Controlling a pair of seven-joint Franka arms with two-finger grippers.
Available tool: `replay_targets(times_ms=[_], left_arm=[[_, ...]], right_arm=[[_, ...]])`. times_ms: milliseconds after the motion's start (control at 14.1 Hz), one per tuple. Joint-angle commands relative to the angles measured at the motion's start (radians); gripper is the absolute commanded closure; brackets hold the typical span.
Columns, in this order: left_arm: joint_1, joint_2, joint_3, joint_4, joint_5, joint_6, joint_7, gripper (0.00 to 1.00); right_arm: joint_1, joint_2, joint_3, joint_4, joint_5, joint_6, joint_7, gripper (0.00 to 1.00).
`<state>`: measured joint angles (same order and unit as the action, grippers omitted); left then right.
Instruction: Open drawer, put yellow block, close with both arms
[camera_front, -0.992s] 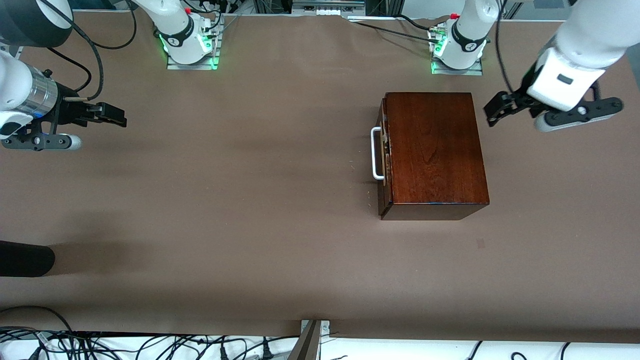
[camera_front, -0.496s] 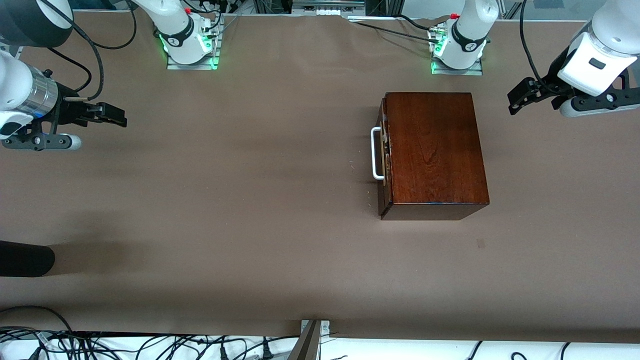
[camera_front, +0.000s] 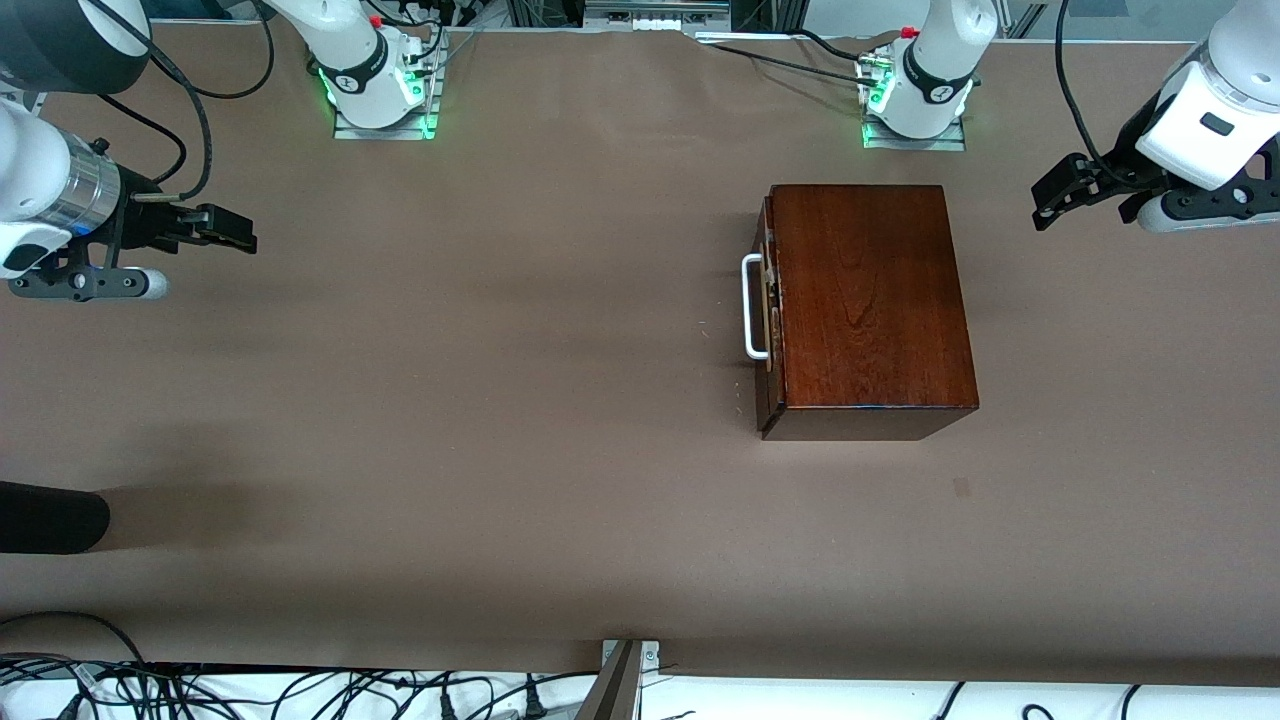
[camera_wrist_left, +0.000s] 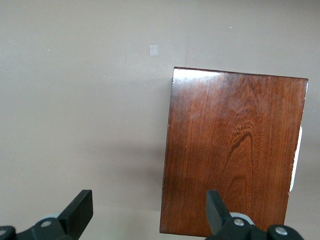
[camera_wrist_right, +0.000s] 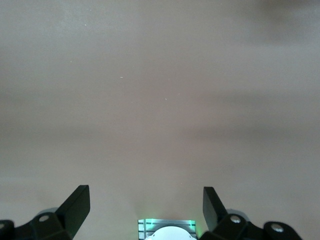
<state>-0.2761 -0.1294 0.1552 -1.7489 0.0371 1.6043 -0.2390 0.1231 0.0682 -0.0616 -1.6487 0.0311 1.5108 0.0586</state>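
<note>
Front view: glossy mahogany box (camera_front: 868, 300), drawer (camera_front: 766, 315) shut, both arms' jaws apart.

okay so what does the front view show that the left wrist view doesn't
Only the front view shows the right gripper, open over the table's right-arm end, both arm bases, and the drawer front, shut. Only the left wrist view shows the left gripper's open fingers up close. Both show the mahogany box and tabletop. Neither shows the yellow block.

We see glossy grained wood box (camera_front: 868, 300), smooth white handle (camera_front: 752, 306), matt brown surface (camera_front: 480, 400).
</note>
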Motion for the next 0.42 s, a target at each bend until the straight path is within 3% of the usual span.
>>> replay_targets(times_ms=[0, 354], left_arm=[[0.02, 0.004, -0.002, 0.012, -0.017, 0.0, 0.03, 0.0], [0.026, 0.002, -0.003, 0.015, -0.017, -0.001, 0.023, 0.0]], right_arm=[[0.007, -0.001, -0.006, 0.007, 0.016, -0.014, 0.0, 0.0], [0.007, -0.001, -0.006, 0.007, 0.016, -0.015, -0.005, 0.0]])
